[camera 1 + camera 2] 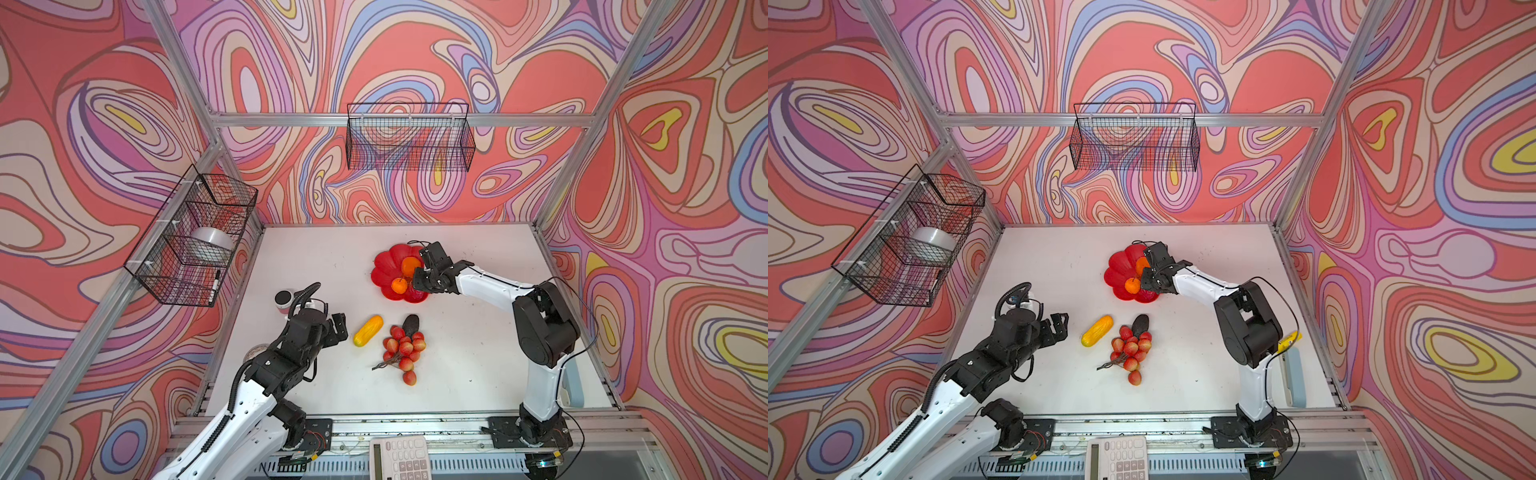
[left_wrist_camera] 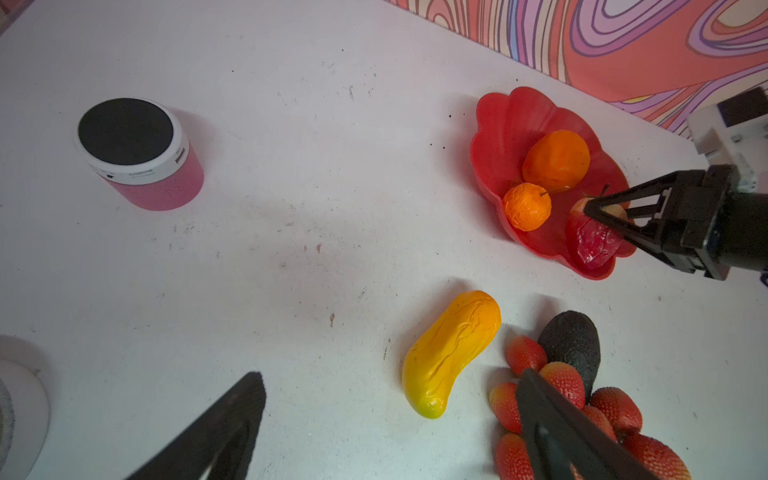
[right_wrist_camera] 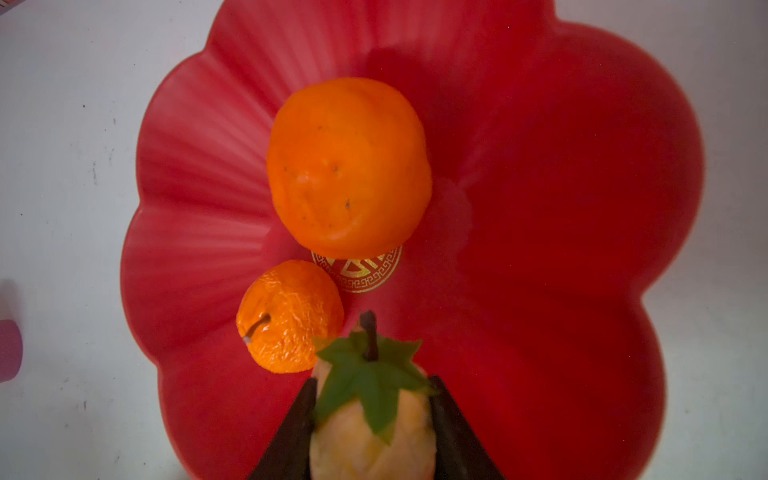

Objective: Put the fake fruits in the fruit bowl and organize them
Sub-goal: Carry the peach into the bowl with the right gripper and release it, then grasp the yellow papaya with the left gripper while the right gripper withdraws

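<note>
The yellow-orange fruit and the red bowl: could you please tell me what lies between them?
Nothing: bare white table separates the yellow-orange fruit from the red bowl, clearest in the left wrist view.

White counter [image 1: 332,266] boxed in by swirl-patterned walls [image 1: 415,50]

Looping bands of coral, lilac, blue, cream and yellow cover the back and both sides, set in an aluminium frame [image 1: 291,119]. The counter is matte, scuffed and speckled, evenly lit with soft shadows. A black wire basket [image 1: 409,137] hangs on the back wall; a partitioned basket [image 1: 166,266] on the left wall holds a pale roll [image 1: 212,241]. A calculator [image 1: 401,457] lies at the front rail.
</note>
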Controlling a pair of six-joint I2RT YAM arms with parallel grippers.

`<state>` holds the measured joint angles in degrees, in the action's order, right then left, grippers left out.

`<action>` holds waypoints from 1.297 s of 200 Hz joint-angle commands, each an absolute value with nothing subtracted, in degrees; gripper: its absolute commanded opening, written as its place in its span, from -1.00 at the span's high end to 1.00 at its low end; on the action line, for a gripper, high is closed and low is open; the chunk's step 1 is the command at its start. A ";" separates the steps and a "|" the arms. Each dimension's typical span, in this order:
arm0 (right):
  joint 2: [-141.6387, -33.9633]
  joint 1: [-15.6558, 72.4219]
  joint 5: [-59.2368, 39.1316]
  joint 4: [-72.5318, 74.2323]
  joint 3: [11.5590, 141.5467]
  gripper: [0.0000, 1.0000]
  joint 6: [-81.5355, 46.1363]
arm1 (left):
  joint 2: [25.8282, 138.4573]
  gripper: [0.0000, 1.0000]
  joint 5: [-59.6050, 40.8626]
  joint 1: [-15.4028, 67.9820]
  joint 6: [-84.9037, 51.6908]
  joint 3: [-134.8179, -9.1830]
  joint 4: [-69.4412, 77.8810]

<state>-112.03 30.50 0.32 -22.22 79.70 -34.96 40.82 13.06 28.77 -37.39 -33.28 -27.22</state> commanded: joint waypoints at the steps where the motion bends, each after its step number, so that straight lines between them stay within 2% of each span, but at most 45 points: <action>1: -113.79 30.15 -0.57 -21.25 80.05 0.09 -36.33 | 43.33 -0.89 11.46 28.46 -36.11 -34.49 -26.49; 38: -111.88 29.44 -0.63 -20.85 80.37 -0.28 -37.81 | 50.09 -0.85 6.77 28.49 -31.81 -38.13 -26.78; 85: -95.58 29.19 5.80 -15.25 73.76 -0.65 -36.33 | 59.68 -0.76 -1.78 28.57 -27.20 -42.80 -28.59; 115: -86.51 29.25 10.50 -16.91 70.61 -0.76 -34.94 | 66.39 -0.72 -5.95 28.98 -25.08 -44.52 -28.45; 181: -73.42 29.22 13.54 -18.92 60.27 -0.81 -36.19 | 82.85 -0.67 -6.82 30.45 -23.34 -49.43 -26.89; 192: -72.36 29.10 13.96 -19.33 59.58 -0.81 -36.30 | 85.24 -0.57 -7.42 30.75 -23.52 -50.04 -26.85; 230: -71.12 29.09 15.20 -19.39 58.89 -0.83 -35.34 | 88.33 0.14 -6.96 30.78 -26.11 -49.58 -26.13; 259: -71.62 29.05 15.36 -19.00 58.98 -0.83 -35.07 | 85.42 0.38 -6.81 30.85 -25.85 -49.30 -26.36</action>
